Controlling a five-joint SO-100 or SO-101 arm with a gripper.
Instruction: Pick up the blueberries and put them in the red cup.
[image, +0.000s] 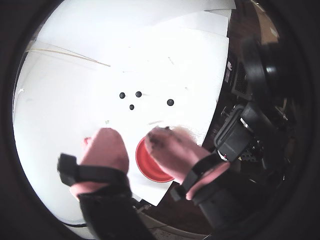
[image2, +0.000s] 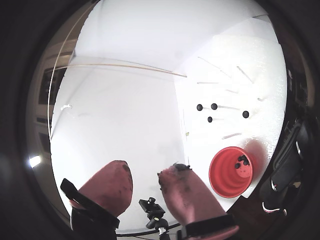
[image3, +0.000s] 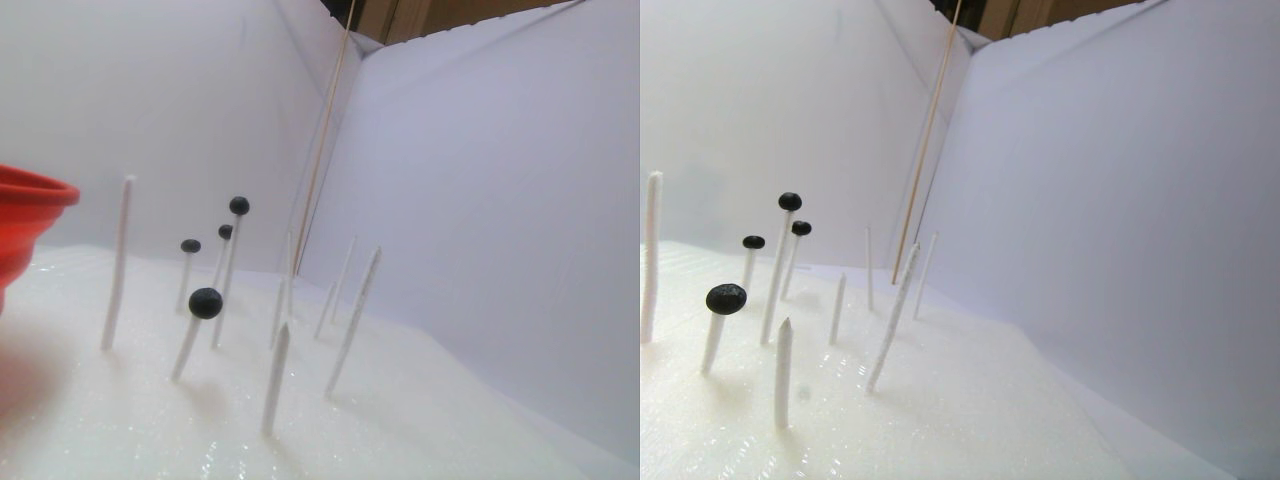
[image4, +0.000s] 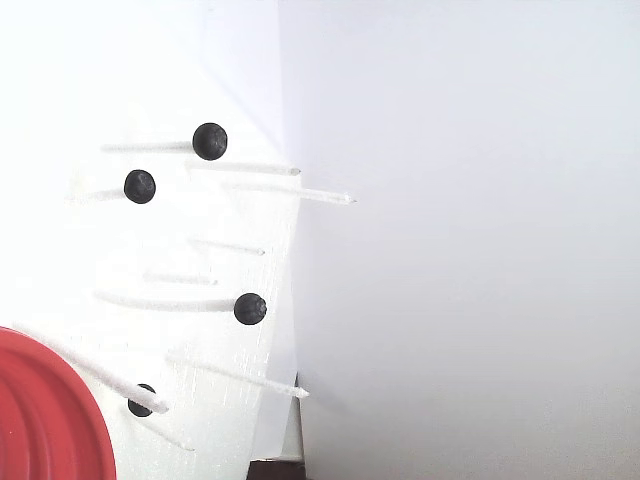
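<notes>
Here the blueberries (image3: 205, 303) appear as four small, matte, near-black balls, each perched on the tip of a thin white stick (image3: 187, 349) that rises from the white foam base (image3: 420, 420); in the stereo pair view one sits low and near the camera while three stand further back at differing heights, and several bare sticks (image3: 275, 378) stand among them. In a wrist view the four berries (image: 170, 102) lie in a loose row on the white surface, well apart from the gripper (image: 131, 134). The red cup (image2: 230, 172) is a bright red round cup with concentric ridged rings, standing at the near edge of the foam, close to its corner; in that wrist view a few small dark items (image2: 242, 162) lie inside it, too small to identify. In the fixed view the cup (image4: 45, 420) fills the lower left corner, with one berry (image4: 141, 405) just beside its rim. White walls (image3: 480, 200) close the scene on two sides and meet at a corner marked by a thin wooden rod (image3: 325, 130); the foam between the sticks and the walls is open. The pink-tipped fingers (image: 102, 150) are spread apart with a clear gap between them, gripping nothing, and hang above the cup and the white surface
</notes>
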